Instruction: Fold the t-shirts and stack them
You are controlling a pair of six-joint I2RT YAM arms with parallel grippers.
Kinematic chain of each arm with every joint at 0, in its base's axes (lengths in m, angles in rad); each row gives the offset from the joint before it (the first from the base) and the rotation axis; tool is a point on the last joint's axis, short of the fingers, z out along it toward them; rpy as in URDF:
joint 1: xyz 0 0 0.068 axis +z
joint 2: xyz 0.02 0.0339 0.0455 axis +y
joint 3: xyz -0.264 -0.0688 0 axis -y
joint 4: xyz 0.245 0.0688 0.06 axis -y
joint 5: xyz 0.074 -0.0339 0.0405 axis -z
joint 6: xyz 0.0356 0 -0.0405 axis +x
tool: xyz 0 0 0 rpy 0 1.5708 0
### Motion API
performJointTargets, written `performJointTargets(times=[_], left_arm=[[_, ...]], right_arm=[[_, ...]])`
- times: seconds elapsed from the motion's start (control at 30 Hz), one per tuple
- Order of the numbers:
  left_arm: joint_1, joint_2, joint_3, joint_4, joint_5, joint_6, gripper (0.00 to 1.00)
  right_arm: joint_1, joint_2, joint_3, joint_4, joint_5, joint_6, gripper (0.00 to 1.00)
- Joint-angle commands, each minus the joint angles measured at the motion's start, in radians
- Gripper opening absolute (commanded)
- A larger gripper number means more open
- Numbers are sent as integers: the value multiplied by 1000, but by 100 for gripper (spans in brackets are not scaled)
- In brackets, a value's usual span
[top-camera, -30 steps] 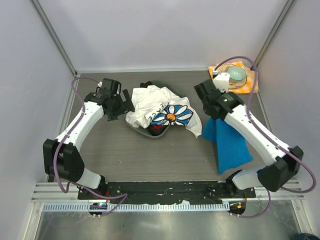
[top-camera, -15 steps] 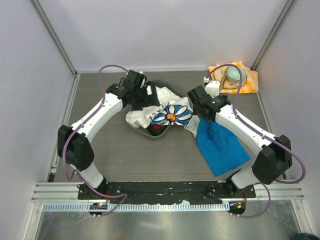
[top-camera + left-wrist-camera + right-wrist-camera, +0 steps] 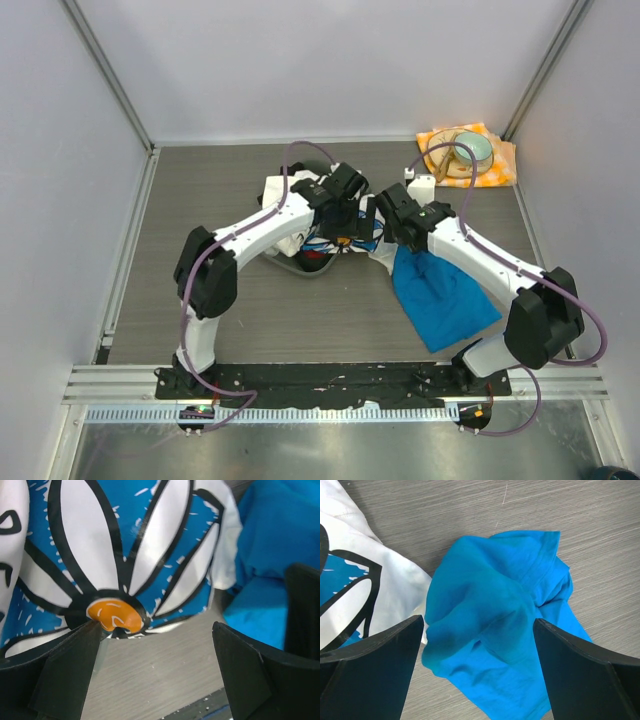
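Grey wood-grain worktop [image 3: 180, 190] inside pale walls [image 3: 300, 70] carries everything. Seen from above, much of the white soft-cloth t-shirt with the big white-petalled daisy print [image 3: 100, 545] is hidden by the left arm [image 3: 260, 225]. The red t-shirt [image 3: 317, 257] shows only as a sliver beneath the white one, on the near side of the left end effector [image 3: 156, 627]. That end effector hangs directly over the daisy's orange centre, jaws wide apart, gripping nothing. The right end effector [image 3: 477, 620] is likewise spread wide and empty. The crumpled plain bright blue t-shirt [image 3: 500, 640] lies on the worktop straight beneath it, with the white shirt's edge to its left. 0.5 s ago the left end effector was over the white shirt's left half; it has swung across onto the print. The blue shirt has barely shifted. Black lettering on the white shirt is cut off at the edge of the left wrist view and cannot be read.
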Motion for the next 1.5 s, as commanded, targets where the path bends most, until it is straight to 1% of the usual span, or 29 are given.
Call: performJointTargets(times=[0.0,0.1,0.2,0.3,0.33,0.4,0.43,0.5,0.67,0.77,0.83,0.87,0.9,0.93,1.1,1.23,1.33,1.47], left_arm=[[-1,48,81,-42,-72,35,98],[-1,76,89,-49,-146,48,98],[1,103,120,-69,-190,70,98],[-1,135,150,-84,-230,84,90],[1,145,157,-84,-237,90,80],[1,166,170,-86,-238,93,70],[1,171,171,-87,-240,93,62],[1,183,171,-81,-241,93,58],[-1,197,160,-67,-246,95,55],[-1,206,155,-56,-244,95,48],[-1,214,157,-55,-238,95,32],[-1,217,157,-52,-237,93,22],[1,218,157,-52,-235,92,7],[-1,220,157,-52,-235,90,0],[2,203,160,-50,-240,93,0],[11,145,186,-66,-269,99,0],[33,88,223,-95,-280,102,0],[88,41,278,-130,-290,113,0]], right_arm=[[-2,-56,-20,34,22,20,98],[-8,-79,-32,34,22,17,98],[-12,-103,-40,33,14,14,98],[-14,-120,-47,33,15,14,98],[-16,-123,-50,33,18,12,98],[-14,-132,-57,33,17,12,97],[-16,-132,-61,33,17,14,97],[-17,-135,-70,34,18,12,98],[-19,-140,-83,37,12,14,98],[-17,-142,-90,40,8,16,98],[-17,-142,-95,45,6,14,98],[-17,-142,-96,47,5,14,97],[-17,-142,-101,48,5,12,98],[-17,-142,-104,48,6,12,98],[-17,-146,-112,53,5,14,97],[-17,-148,-112,54,5,9,98],[-19,-145,-110,59,-5,9,97],[-17,-142,-109,63,-12,11,97]])
